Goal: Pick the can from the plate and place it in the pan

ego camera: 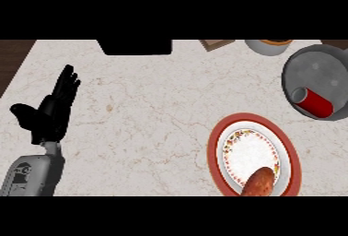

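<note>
Across the head view, most of the frame is a pale marble-look worktop [149, 106], cream with thin brown veins. A dark wood-toned strip [14, 60] shows past the worktop's edge at upper left; a small dark patch sits in the upper right corner.

Top edge, left to right:
- black boxy object [135, 47], cut off by the frame, kind not clear;
- corner of a brown framed piece [217, 44];
- grey bowl [266, 48] with something orange inside, only partly in view.

Right side: round grey pan [319, 69], partly cut by the right edge. The red can [314, 102] lies on its side inside the pan, in its lower part, close to the pan's lower wall. Its end face points to upper left, its body runs to lower right. Nothing touches the can.

Lower right: plate [248, 117] with a red rim, a flowered band and a white centre, just below and left of the pan, apart from it. A reddish-brown oblong food item [259, 183] rests on the plate's lower part, cut off at the bottom.

Left side: left hand [51, 113], black, spread flat with fingers straight and pointing to the top of the frame, thumb out to the left. It holds nothing and is well apart from plate and pan. Its grey forearm [34, 173] comes in from the lower left corner.
</note>
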